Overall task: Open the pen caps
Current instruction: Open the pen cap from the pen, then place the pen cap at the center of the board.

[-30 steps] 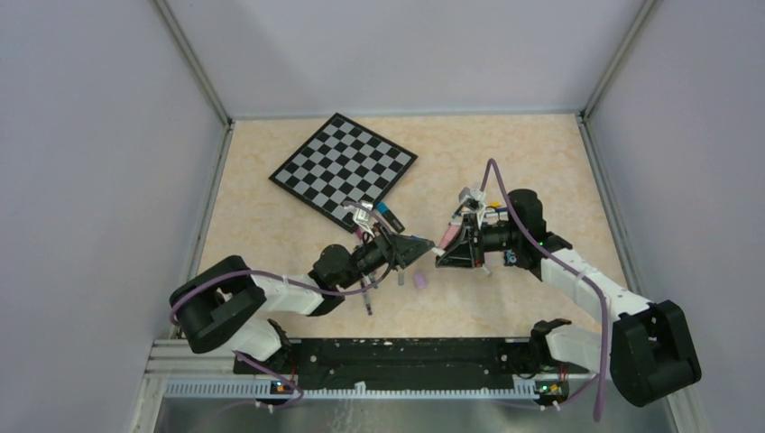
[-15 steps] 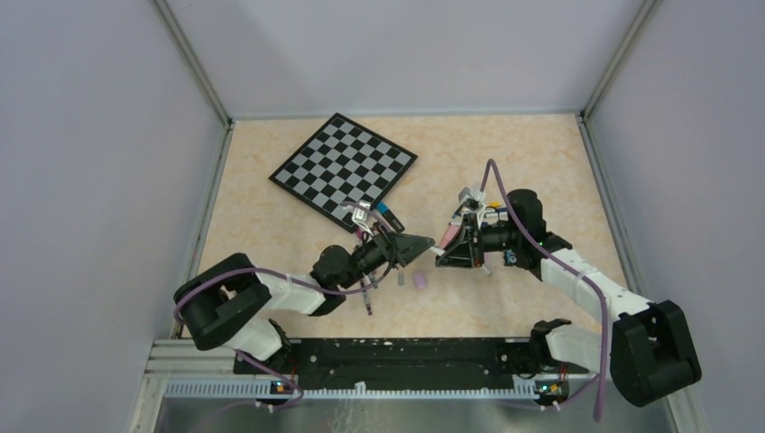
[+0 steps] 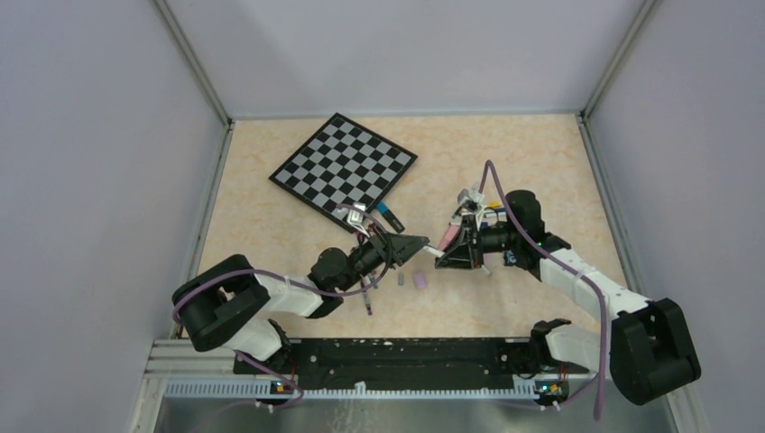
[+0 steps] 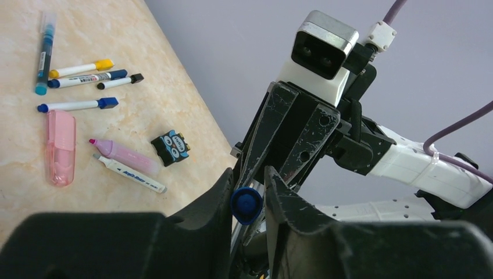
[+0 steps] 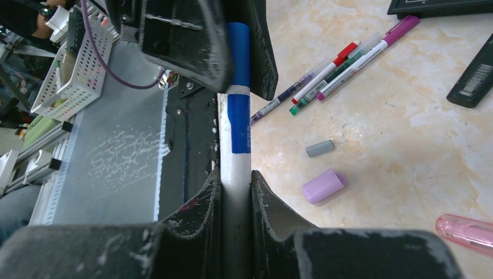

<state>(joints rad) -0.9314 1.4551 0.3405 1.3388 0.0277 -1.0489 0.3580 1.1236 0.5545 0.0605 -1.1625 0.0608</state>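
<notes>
Left hand (image 4: 249, 174) pinches blue cap (image 4: 246, 205); right hand (image 5: 235, 181) clamps pen (image 5: 239, 131).

The blue cap (image 4: 247, 204) is still on the end of the white pen (image 5: 235, 174), held up in the air mid-frame. Two caps are already off, lying flat on the worktop (image 5: 407, 116) right of centre in the right wrist view: a stubby lilac cap (image 5: 324, 186) and a smaller grey cap (image 5: 320, 148), close but apart. Upper left in the left wrist view, the yellow cap (image 4: 104, 64) and black cap (image 4: 137, 78) sit on their pens.
</notes>
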